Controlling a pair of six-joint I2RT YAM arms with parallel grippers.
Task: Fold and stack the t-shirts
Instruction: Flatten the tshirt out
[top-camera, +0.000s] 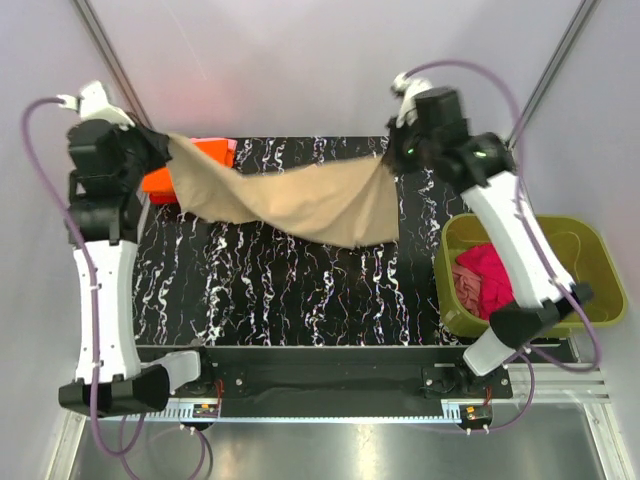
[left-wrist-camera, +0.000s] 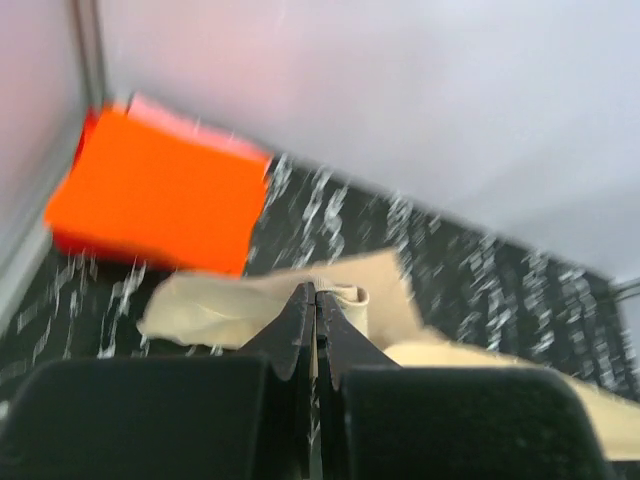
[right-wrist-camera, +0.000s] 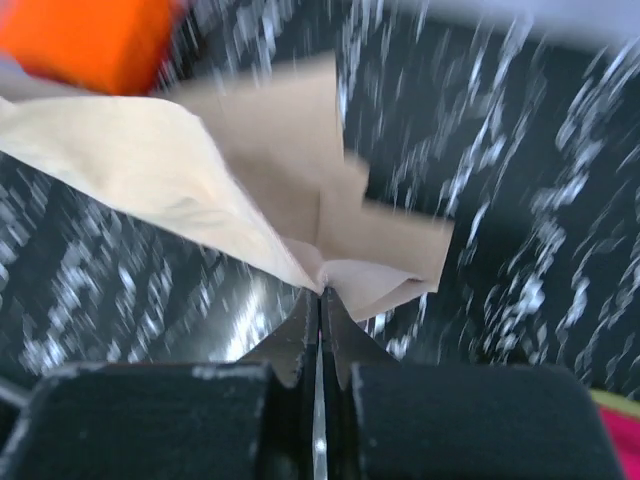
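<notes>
The tan-beige t-shirt (top-camera: 300, 200) hangs stretched in the air between my two grippers above the far part of the black marbled table (top-camera: 280, 290). My left gripper (top-camera: 160, 148) is shut on its left end (left-wrist-camera: 330, 295). My right gripper (top-camera: 392, 158) is shut on its right end (right-wrist-camera: 340, 270). The bright orange t-shirt (top-camera: 160, 180) lies folded at the far left, on the pale pink one (left-wrist-camera: 170, 115), partly hidden by the tan cloth; it also shows in the left wrist view (left-wrist-camera: 165, 190). The magenta-red t-shirt (top-camera: 485, 275) lies crumpled in the tub.
The olive-green tub (top-camera: 590, 260) stands at the table's right edge, under my right arm. A pale back wall and two slanted metal poles bound the far side.
</notes>
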